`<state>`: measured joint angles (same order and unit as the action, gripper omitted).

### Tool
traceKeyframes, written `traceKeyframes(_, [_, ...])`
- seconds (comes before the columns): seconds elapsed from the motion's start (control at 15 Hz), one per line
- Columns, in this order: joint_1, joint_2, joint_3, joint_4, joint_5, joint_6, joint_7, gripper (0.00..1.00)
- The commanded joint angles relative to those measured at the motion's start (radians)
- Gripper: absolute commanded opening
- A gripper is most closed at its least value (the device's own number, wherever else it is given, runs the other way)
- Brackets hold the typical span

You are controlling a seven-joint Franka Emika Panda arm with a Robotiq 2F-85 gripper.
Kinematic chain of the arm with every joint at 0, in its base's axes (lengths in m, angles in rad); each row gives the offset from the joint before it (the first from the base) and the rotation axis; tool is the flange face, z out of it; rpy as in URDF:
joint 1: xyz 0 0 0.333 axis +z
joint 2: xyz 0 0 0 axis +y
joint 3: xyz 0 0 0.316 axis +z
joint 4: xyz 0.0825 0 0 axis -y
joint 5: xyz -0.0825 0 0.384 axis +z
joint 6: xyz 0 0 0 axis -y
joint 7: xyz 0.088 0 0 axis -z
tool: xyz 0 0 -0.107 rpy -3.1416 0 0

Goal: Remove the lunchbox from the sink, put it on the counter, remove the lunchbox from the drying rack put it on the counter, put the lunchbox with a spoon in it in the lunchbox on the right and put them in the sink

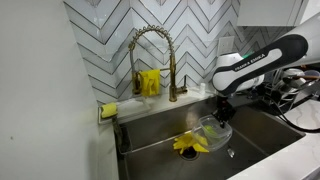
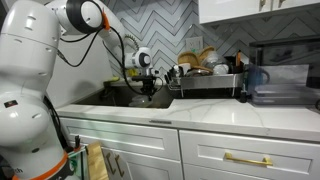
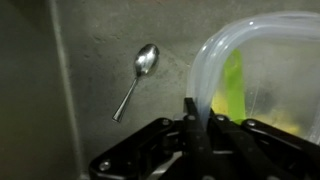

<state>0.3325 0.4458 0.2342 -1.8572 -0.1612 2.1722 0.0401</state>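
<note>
So, in an exterior view the hand (image 1: 221, 112) is down inside the sink (image 1: 150, 138), right at the rim of a clear lunchbox (image 1: 215, 129) that sits in the basin's right half. A yellow rag-looking thing (image 1: 189, 145) lies just beside the lunchbox on the sink floor. The brass faucet (image 1: 150, 45) arches up behind, with something yellow (image 1: 150, 82) hanging by it against the chevron tile. A yellow sponge (image 1: 108, 110) sits on the ledge at the sink's left corner.

In an exterior view from across the white worktop (image 2: 200, 115), the arm (image 2: 90, 20) bends over the sink, with the hand (image 2: 148, 88) low at the basin. You can see only part of the lunchbox from here. The drying rack (image 2: 205, 80) is just beside the sink, packed with dishes, and a bluish container (image 2: 280, 85) stands further along the worktop.

Wrist view: the hand (image 3: 198, 112) is pinched narrow on the lunchbox (image 3: 265, 55), and the rim runs between the fingers. A spoon (image 3: 140, 68) lies on the bare sink (image 3: 90, 60) floor, apart from the lunchbox, not in it. Some yellow-green stuff (image 3: 232, 85) shows through the plastic.
</note>
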Motion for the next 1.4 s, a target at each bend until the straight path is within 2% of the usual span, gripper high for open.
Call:
traceKeyframes(0.0, [0.027, 0.07, -0.018, 0.028, -0.053, 0.091, -0.001, 0.02])
traceKeyframes(0.2, [0.028, 0.126, -0.026, 0.05, -0.045, 0.204, 0.004, 0.02])
traceKeyframes(0.4, [0.027, 0.181, -0.029, 0.09, -0.028, 0.237, -0.009, 0.02])
traceKeyframes(1.07, [0.005, 0.312, 0.005, 0.211, 0.052, 0.189, -0.073, 0.02])
traceKeyframes(1.2, [-0.002, 0.326, 0.016, 0.23, 0.083, 0.177, -0.09, 0.35])
traceKeyframes(1.33, [0.007, 0.316, 0.014, 0.246, 0.096, 0.131, -0.085, 0.47])
